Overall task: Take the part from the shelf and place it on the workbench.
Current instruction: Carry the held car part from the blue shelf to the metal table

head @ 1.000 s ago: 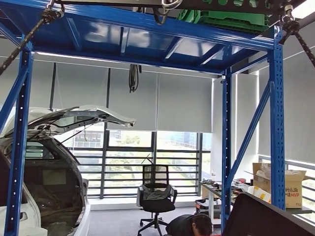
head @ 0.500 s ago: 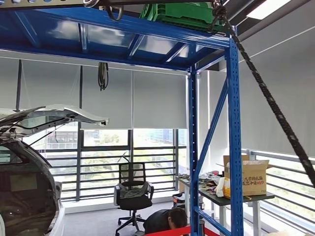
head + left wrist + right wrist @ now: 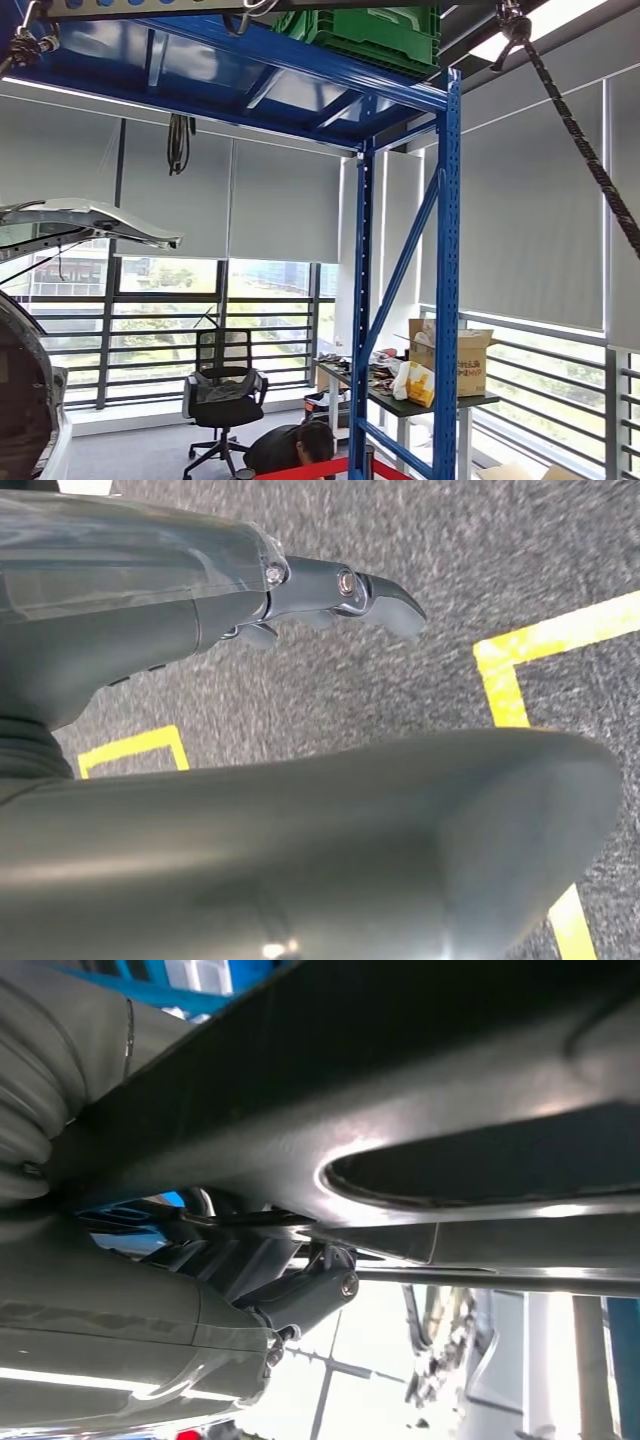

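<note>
Looks up and out past a blue shelf post (image 3: 449,250). Compared with half a second ago, sits further round to the right: post, office chair (image 3: 223,400) and raised white car tailgate (image 3: 90,222) all lie further left in the picture together, a turn of the camera and not of the things.

Left of the post: chair, then tailgate, cut off by the picture edge. Above the post: green crate (image 3: 370,30) on the shelf top, clipped. Just behind the post: table (image 3: 423,408) with a cardboard box (image 3: 460,365). Low beside the post: a crouching person (image 3: 290,448), half cut off.

Left hand (image 3: 189,610) over grey carpet and yellow floor tape (image 3: 502,675): dark finger (image 3: 377,592) straight out, thick thumb (image 3: 377,850) well apart, nothing between them.

Right hand (image 3: 151,1330) backlit, with a dark glossy shape crossing close to the lens. Cannot tell whether its fingers (image 3: 317,1295) hold anything, nor where the part is.
</note>
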Controlling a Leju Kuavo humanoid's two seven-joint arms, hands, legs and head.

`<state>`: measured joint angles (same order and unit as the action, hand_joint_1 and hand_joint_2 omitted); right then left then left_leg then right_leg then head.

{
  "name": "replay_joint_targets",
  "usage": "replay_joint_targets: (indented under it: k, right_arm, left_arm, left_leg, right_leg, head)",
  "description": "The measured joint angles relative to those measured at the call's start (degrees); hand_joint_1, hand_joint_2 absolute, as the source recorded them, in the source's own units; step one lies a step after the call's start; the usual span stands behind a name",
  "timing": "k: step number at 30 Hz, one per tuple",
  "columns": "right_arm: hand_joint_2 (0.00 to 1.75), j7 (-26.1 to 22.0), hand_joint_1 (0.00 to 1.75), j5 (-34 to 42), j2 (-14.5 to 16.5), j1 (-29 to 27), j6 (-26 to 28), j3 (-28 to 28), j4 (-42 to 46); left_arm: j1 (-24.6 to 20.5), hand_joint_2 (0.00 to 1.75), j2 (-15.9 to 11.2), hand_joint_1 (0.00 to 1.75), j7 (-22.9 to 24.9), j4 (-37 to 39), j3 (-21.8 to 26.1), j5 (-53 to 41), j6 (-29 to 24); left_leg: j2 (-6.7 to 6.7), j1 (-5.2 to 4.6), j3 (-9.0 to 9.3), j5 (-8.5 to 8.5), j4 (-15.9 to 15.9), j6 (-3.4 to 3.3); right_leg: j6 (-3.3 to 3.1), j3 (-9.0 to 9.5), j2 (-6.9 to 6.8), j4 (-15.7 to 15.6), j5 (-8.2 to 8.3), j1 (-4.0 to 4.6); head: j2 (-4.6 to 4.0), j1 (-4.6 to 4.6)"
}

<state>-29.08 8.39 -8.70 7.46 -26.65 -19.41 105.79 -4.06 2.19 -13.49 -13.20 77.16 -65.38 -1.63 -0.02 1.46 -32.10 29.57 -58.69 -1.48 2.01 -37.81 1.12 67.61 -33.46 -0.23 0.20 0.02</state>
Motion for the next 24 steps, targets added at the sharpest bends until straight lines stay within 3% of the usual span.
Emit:
replay_joint_targets:
  k: [2, 3, 4, 6, 7, 9, 11, 13, 15, 17, 19, 24]
  right_arm:
    - [1.75, 0.0, 1.75, 0.0, 0.0, -0.1, -0.4, -0.1, 0.0]
    - [1.75, 0.1, 1.75, 0.1, 0.0, -0.1, -0.7, -0.2, -0.1]
    - [1.75, 0.1, 1.75, 0.1, 0.0, 0.0, -0.9, -0.4, -0.2]
    - [1.75, 0.2, 1.75, 0.1, 0.0, 0.5, -1.4, -0.9, -0.6]
    - [1.75, 0.3, 1.75, 0.1, 0.0, 0.9, -1.6, -1.2, -0.9]
    - [1.75, 0.4, 1.75, 0.1, 0.0, 1.5, -1.9, -2.2, -1.6]
    - [1.75, 0.7, 1.75, 0.1, 0.0, 1.8, -2.3, -3.3, -2.4]
    - [1.75, 0.8, 1.75, 0.0, 0.0, 2.3, -2.5, -4.7, -3.1]
    - [1.75, 0.9, 1.75, 0.0, 0.1, 3.1, -2.5, -6.4, -4.0]
    - [1.75, 1.0, 1.75, -0.1, 0.2, 3.6, -2.4, -8.3, -5.2]
    - [1.75, 1.2, 1.75, -0.2, 0.3, 4.0, -2.2, -9.9, -6.1]
    - [1.75, 1.3, 1.75, -0.2, 0.3, 4.4, -1.9, -11.0, -6.6]
  left_arm:
    - [0.0, 1.75, -0.1, 0.00, -0.3, 0.0, 0.0, 0.0, 0.1]
    - [0.0, 1.75, -0.2, 0.00, -0.4, 0.0, 0.0, 0.0, 0.1]
    - [-0.1, 1.75, -0.2, 0.00, -0.6, 0.0, 0.0, 0.0, 0.2]
    - [-0.3, 1.75, -0.2, 0.00, -0.7, -0.1, 0.0, 0.0, 0.2]
    - [-0.4, 1.75, -0.2, 0.00, -0.7, -0.1, 0.0, 0.0, 0.2]
    - [-0.4, 1.75, -0.3, 0.00, -0.7, -0.1, 0.0, -0.1, 0.2]
    - [-0.5, 1.75, -0.3, 0.00, -0.7, 0.0, 0.0, -0.1, 0.2]
    - [-0.6, 1.75, -0.3, 0.00, -0.7, 0.0, 0.0, -0.3, 0.2]
    - [-0.6, 1.75, -0.3, 0.00, -0.7, 0.0, 0.0, -0.4, 0.3]
    - [-0.3, 1.75, -0.4, 0.00, -0.8, 0.0, 0.0, -0.5, 0.4]
    - [-0.1, 1.75, -0.5, 0.00, -0.9, 0.0, 0.0, -0.5, 0.4]
    - [-0.1, 1.75, -0.5, 0.00, -1.0, 0.0, 0.0, -0.4, 0.4]
  left_leg:
    - [1.14, -0.09, 0.00, 0.05, 0.0, -0.08]
    - [1.67, -0.12, 0.02, 0.07, 0.0, -0.08]
    - [2.16, -0.13, 0.07, 0.11, 0.0, -0.05]
    - [2.98, -0.19, 0.22, 0.21, 0.0, 0.10]
    - [3.34, -0.27, 0.23, 0.26, 0.0, 0.27]
    - [4.08, -0.44, 0.20, 0.32, 0.0, 0.76]
    - [4.94, -0.43, 0.35, 0.30, 0.2, 1.41]
    - [4.18, -0.29, 0.03, 1.44, -0.7, 1.97]
    - [2.01, -0.24, -2.39, 4.75, -6.1, 2.12]
    - [0.84, -0.36, -5.82, 7.59, -13.4, 2.07]
    - [0.59, -0.43, -7.09, 7.18, -15.7, 2.05]
    - [0.48, -0.39, -6.16, 4.98, -13.2, 2.03]
  right_leg:
    - [0.34, -2.78, -0.49, 6.3, -2.14, -0.28]
    - [0.41, -2.87, -0.64, 6.6, -1.73, -0.36]
    - [0.39, -1.84, -0.87, 4.7, -0.32, -0.40]
    - [0.05, 2.25, -2.45, -3.3, 3.34, -0.20]
    - [-0.23, 3.85, -3.45, -6.7, 4.42, 0.10]
    - [-0.71, 4.96, -4.60, -9.5, 4.78, 0.66]
    - [-1.23, 4.67, -3.73, -9.7, 4.96, 0.82]
    - [-2.04, 4.63, -2.86, -10.1, 5.41, 0.64]
    - [-2.71, 4.62, -1.94, -10.4, 5.75, 0.48]
    - [-2.97, 4.57, -0.78, -10.4, 5.80, 0.59]
    - [-3.01, 4.57, 0.35, -10.3, 5.79, 0.66]
    - [-2.98, 4.56, 1.17, -10.1, 5.77, 0.65]
  head:
    - [0.00, 0.00]
    - [0.00, 0.00]
    - [0.00, 0.00]
    - [0.00, 0.01]
    - [0.00, 0.01]
    - [0.00, 0.01]
    - [0.00, 0.01]
    - [0.00, 0.01]
    - [0.00, 0.01]
    - [0.00, 0.01]
    - [0.00, 0.01]
    - [0.00, 0.00]
